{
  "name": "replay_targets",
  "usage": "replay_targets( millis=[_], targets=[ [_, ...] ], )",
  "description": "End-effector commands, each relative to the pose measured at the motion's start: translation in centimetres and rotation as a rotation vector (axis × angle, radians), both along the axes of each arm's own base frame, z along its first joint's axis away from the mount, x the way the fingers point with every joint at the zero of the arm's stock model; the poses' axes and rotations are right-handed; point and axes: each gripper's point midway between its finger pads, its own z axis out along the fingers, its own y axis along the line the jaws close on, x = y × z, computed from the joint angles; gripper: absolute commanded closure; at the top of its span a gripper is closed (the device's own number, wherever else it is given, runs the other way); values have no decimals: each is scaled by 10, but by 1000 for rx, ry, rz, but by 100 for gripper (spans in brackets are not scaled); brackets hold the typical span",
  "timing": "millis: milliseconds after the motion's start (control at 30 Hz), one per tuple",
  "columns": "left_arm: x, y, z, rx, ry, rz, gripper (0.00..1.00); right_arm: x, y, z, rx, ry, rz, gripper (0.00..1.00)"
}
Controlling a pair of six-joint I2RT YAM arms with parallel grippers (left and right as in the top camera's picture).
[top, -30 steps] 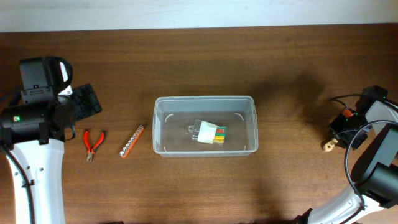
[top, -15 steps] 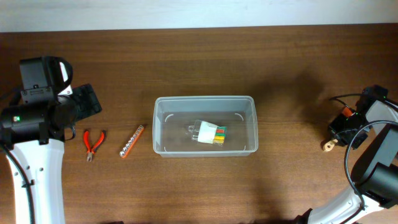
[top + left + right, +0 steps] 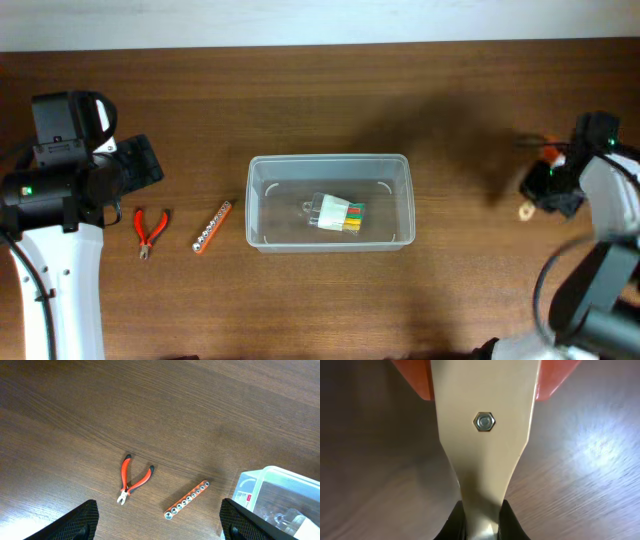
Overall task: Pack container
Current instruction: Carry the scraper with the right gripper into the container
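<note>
Visibly one container (image 3: 329,158), one pliers (image 3: 150,230) (right claw (image 3: 481,516) pinches one tool (image 3: 485,450)).

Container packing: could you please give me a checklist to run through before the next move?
1. Container lidless and upright: ok.
2. Room left inside beside the packet: ok.
3. Right tool shut on the beige piece: ok.
4. Left tool open and empty: ok.
5. Pliers and bit rail packed: not ok, both lie outside it.
</note>
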Motion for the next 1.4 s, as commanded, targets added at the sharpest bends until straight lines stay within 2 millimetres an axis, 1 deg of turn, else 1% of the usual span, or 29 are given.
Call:
replay_targets(
  millis=[0,67,100,167,200,233,267,300,367,433,500,600,733,867,1000,1100,1167,1233,1333,1367],
  targets=[
    [0,3,-2,14,11,-5,20,36,47,91,-120,-250,306,96],
    [0,3,-2,14,11,-5,20,44,77,116,-153,-319,470,96],
    [0,3,-2,14,12,-5,20,47,97,129,-163,-361,583,96],
    [0,3,-2,14,12,-5,20,47,147,153,-167,-449,849,96],
    [0,3,-2,15,12,-5,20,43,176,164,-172,-492,1014,96],
    [0,3,-2,14,11,-5,20,39,193,168,-178,-512,1109,96],
    [0,3,-2,14,12,-5,20,28,230,172,-206,-534,1328,96],
    [0,3,-2,14,12,-5,20,20,250,170,-213,-534,1449,96],
    [-1,3,-2,14,14,-5,20,8,275,164,-218,-522,1608,96],
    [-1,3,-3,13,17,-5,20,-2,295,156,-217,-505,1748,96],
    [-2,3,-3,13,18,-5,20,-8,313,144,-203,-481,1849,96],
    [-2,3,-3,13,17,-5,20,-9,325,125,-168,-433,1898,96],
    [-2,3,-3,13,18,-5,20,-7,333,88,-99,-326,1931,96],
    [-2,2,-3,13,18,-5,20,-5,334,49,-31,-213,1936,96],
    [-2,2,-3,13,19,-5,20,-6,334,19,21,-128,1936,96],
    [-2,2,-3,13,19,-5,20,-5,335,8,35,-105,1936,94],
    [-2,2,-3,13,19,-5,20,-5,335,4,41,-96,1936,91],
    [-2,2,-3,13,19,-5,20,-6,335,1,49,-91,1936,85],
    [-2,2,-3,13,19,-5,20,-7,337,-3,70,-86,1936,71],
    [-2,2,-3,13,19,-5,20,-7,337,-3,71,-85,1936,69]
  ],
)
